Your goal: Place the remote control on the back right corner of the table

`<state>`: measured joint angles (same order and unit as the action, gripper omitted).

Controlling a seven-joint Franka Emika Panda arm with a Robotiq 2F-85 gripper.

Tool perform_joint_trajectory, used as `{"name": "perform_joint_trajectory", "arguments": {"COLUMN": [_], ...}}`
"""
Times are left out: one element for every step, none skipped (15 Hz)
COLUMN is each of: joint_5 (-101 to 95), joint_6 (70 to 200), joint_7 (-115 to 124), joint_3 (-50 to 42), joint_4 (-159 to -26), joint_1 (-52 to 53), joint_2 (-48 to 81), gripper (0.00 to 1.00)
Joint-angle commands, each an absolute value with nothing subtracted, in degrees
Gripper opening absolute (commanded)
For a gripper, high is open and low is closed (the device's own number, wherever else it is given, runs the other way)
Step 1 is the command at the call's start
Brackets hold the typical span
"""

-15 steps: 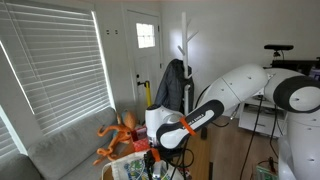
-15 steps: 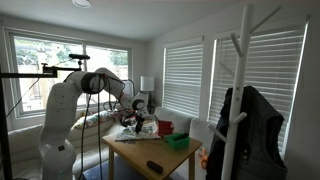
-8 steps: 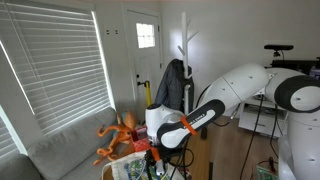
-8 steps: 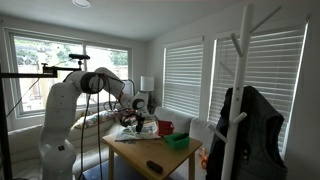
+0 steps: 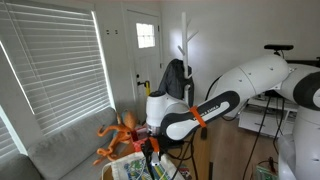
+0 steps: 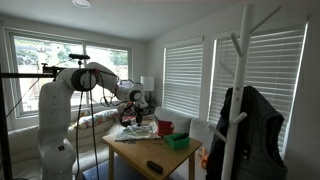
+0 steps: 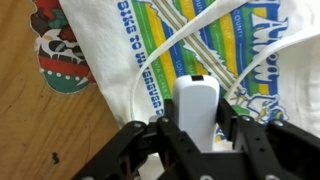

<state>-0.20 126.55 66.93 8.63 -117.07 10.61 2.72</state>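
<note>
Claw [image 7: 198, 128]: enters the wrist view from the bottom edge. Its two dark fingers [image 7: 161, 132] are closed against the long sides of a white slab, the remote control [image 7: 197, 104].
Remote control: white and oblong with a dark band at its far end, gripped lengthwise between the fingers. It is in the claw, not lying on the worktop [image 7: 40, 130].
Below the remote: a white cloth bag [image 7: 150, 40] printed with green, yellow and blue stripes and lettering, with pale straps crossing it. Whether the remote touches the cloth cannot be told.
Worktop: medium-brown wood, bare to the left of the bag in the wrist view. A round red-and-green printed piece [image 7: 55, 50] lies on it at the bag's edge.
Arm position: in an exterior view the claw [image 5: 150, 150] hangs just over the bag [image 5: 128, 168], near an orange octopus toy [image 5: 118, 137].
Far-side view: in an exterior view the claw [image 6: 141, 104] is over the far end of the worktop [image 6: 140, 152].
Other items: a red object [image 6: 165, 127] and a green basket [image 6: 178, 142] sit on the worktop. A dark oblong item [image 6: 155, 166] lies near the front edge; its kind is too small to tell.
Foreground: a white coat stand [image 6: 245, 60] carries a dark jacket [image 6: 240, 125].
</note>
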Motion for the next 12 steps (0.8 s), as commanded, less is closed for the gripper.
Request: {"name": "perform_joint_trajectory", "arguments": {"joint_5": [2.04, 0.13, -1.40, -0.99, -0.40, 2.62, 4.36, 5.40, 2.56, 3.45, 3.76, 4.36], "joint_6": [125.23, 124.12, 122.80, 122.09, 121.11, 121.77, 122.27, 121.99, 121.59, 121.66, 121.75, 122.05], "joint_7": [69.09, 72.64, 76.44, 77.79, 79.29, 75.62, 72.23, 67.51, 72.03, 69.96, 69.26, 69.69], "joint_3": [9.10, 8.97, 8.58, 8.25, 8.08, 8.03, 8.27, 9.24, 8.56, 8.83, 9.09, 8.46], "joint_4": [-119.21, -120.04, -121.68, -123.06, -123.83, -123.66, -122.70, -119.52, -122.26, -121.81, -121.27, -122.97], "joint_1": [10.49, 10.18, 9.51, 8.87, 8.32, 8.30, 8.57, 9.54, 8.29, 8.71, 9.14, 8.66], "joint_2": [-2.30, -3.46, -4.79, -5.46, -5.50, -4.31, -2.73, 0.73, -2.71, -1.71, -0.78, -1.58], "gripper": [0.21, 0.21, 0.21, 0.21, 0.21, 0.21, 0.21, 0.21, 0.46, 0.46, 0.46, 0.21]}}
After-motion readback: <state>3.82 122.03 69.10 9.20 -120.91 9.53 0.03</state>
